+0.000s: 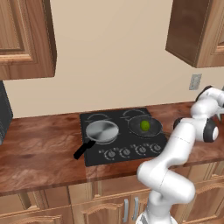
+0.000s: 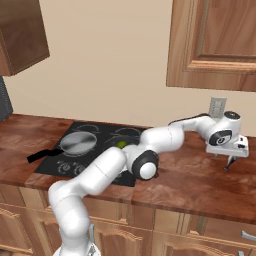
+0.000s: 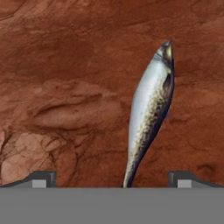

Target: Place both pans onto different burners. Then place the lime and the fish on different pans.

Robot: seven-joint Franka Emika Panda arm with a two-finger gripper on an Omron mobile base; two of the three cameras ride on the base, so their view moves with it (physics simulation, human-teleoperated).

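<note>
The fish (image 3: 151, 109), silvery and speckled, lies on the bare wood counter in the hand view, tail toward the camera. My gripper (image 3: 113, 180) hovers above it, open, with nothing between the fingertips (image 3: 41, 178). From the right base view, the gripper (image 2: 223, 159) hangs over the counter far right of the cooktop. A silver pan (image 1: 102, 131) with a black handle sits on the front-left burner. On the right burner, a dark pan (image 1: 145, 127) holds the lime (image 1: 145, 125). The arm partly hides the lime (image 2: 121, 145) in the right base view.
The black cooktop (image 1: 94, 155) has knobs along its front, and the rear-left burner ring (image 1: 97, 116) is bare. A wall outlet (image 2: 217, 106) is behind the gripper. Wooden cabinets (image 2: 215, 45) hang overhead. A dark appliance (image 1: 3, 113) stands at the far left.
</note>
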